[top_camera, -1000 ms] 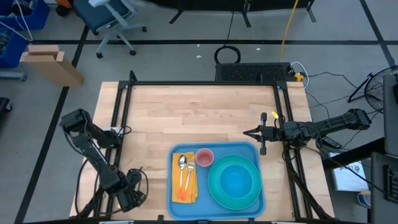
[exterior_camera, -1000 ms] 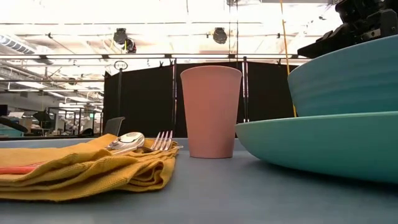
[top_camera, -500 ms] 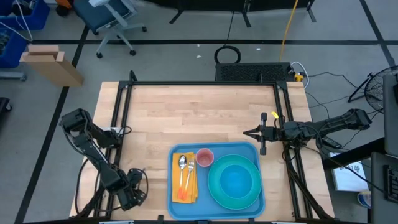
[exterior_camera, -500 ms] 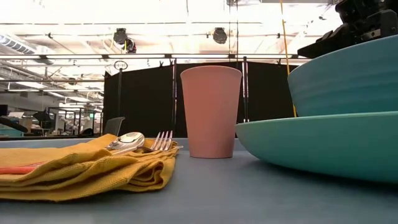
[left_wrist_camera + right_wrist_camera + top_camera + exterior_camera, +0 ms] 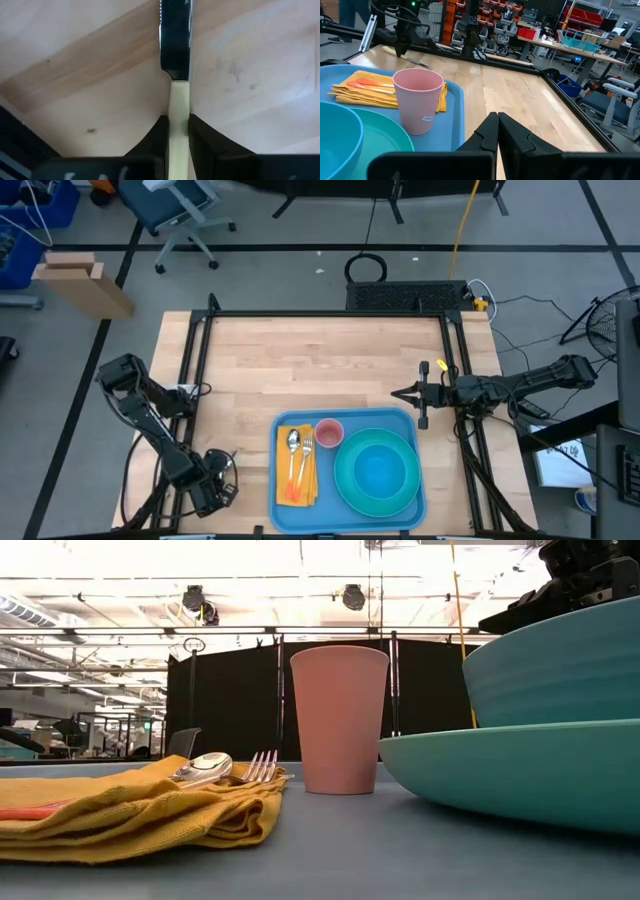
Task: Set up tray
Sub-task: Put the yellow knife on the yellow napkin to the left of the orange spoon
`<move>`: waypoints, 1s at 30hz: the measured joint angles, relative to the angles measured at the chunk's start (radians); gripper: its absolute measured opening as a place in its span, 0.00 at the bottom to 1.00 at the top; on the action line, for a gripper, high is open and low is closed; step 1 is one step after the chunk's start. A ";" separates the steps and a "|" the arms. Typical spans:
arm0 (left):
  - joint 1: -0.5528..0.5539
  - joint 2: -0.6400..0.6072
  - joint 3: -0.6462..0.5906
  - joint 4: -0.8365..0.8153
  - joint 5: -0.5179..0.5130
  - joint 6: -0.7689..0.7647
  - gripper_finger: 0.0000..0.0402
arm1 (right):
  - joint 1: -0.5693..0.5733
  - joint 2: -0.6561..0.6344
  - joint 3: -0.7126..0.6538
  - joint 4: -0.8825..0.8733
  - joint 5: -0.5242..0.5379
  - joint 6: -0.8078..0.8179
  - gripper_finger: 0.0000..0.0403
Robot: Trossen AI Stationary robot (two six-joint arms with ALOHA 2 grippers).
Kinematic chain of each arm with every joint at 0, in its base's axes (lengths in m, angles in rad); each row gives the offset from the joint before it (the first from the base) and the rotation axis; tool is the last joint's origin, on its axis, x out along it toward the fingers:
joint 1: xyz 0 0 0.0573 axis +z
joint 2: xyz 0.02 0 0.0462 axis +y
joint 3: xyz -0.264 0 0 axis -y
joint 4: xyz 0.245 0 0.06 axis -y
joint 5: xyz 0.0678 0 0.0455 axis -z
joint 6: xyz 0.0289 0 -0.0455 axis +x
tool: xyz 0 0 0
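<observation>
The sky-blue tray [image 5: 323,476] lies at the table's near edge. On it are a yellow napkin [image 5: 296,472] with a spoon and fork, a pink cup [image 5: 329,432] and a teal plate [image 5: 377,472] with a bowl in it. Left of the tray, near the table's near left corner, my left gripper [image 5: 222,471] is shut on a knife [image 5: 175,45] with a cream handle. My right gripper [image 5: 400,394] hangs shut over the wood just beyond the tray's far right corner, with nothing in it. My left gripper pinches the knife's cream handle [image 5: 179,102] between its two fingers, a little behind where the blade begins. The fingers come from above, pointing down, and lie across the handle. The knife seems to lie flat on the wood, its blade [image 5: 175,45] pointing away from the fingers.
Black frame rails [image 5: 320,315] run along the table's far, left and right sides. Bare wood [image 5: 320,370] fills the table's far half. Beyond the table are chairs, cables and workbenches.
My left gripper's fingers have drawn together at the table's near left corner, while the arm has stayed in place. Nothing on the tray has moved.
</observation>
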 joint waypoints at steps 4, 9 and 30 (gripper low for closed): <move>0.020 0.000 0.007 0.000 -0.030 -0.048 0.12 | 0.000 0.000 0.000 0.001 0.000 0.000 0.00; 0.080 -0.026 0.062 -0.027 -0.286 0.011 0.12 | 0.000 0.000 0.000 0.001 0.000 -0.011 0.00; 0.378 0.155 0.301 0.190 -0.510 0.192 0.12 | 0.000 0.000 0.000 -0.040 0.000 -0.021 0.00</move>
